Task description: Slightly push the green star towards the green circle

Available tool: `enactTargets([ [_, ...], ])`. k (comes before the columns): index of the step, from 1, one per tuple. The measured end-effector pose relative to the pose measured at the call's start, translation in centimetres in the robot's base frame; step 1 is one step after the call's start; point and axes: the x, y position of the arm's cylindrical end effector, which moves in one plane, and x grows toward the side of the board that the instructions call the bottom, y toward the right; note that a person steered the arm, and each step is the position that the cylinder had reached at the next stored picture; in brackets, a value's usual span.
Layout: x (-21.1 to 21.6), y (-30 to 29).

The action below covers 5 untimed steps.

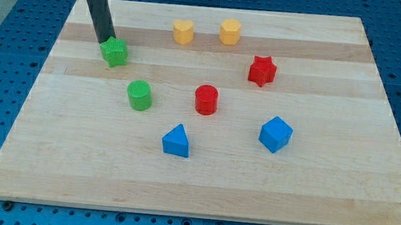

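Green star (115,52) is sitting at the worktop's (311,190) ten o'clock, my tip (107,42) touching it; green circle (139,95) lying at star's five o'clock; no claw showing.

Bright, even, diffuse light from overhead, with no hard-edged shadows anywhere. Only small, soft shadows hugging the bases of the blocks, e.g. under the blue cube (275,134) and the blue triangle (176,141), falling slightly toward the view's bottom. Mild sheen across the pale wooden board (326,191), brightest along the strip near the view's top; no blown-out glare. Faint highlight running down the dark rod (99,10). Sharp focus over the whole board, grain lines and block edges crisp. Slightly softer at the far top edge. Perspective narrowing toward the top, no marked bending of edges. Colours saturated, no visible motion blur.
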Motion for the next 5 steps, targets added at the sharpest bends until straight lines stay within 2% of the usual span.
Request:
enactTargets([
  [2, 2.4, 0.0],
  [3, 1.1, 0.0],
  [4, -3.3, 0.3],
  [5, -4.5, 2.1],
])
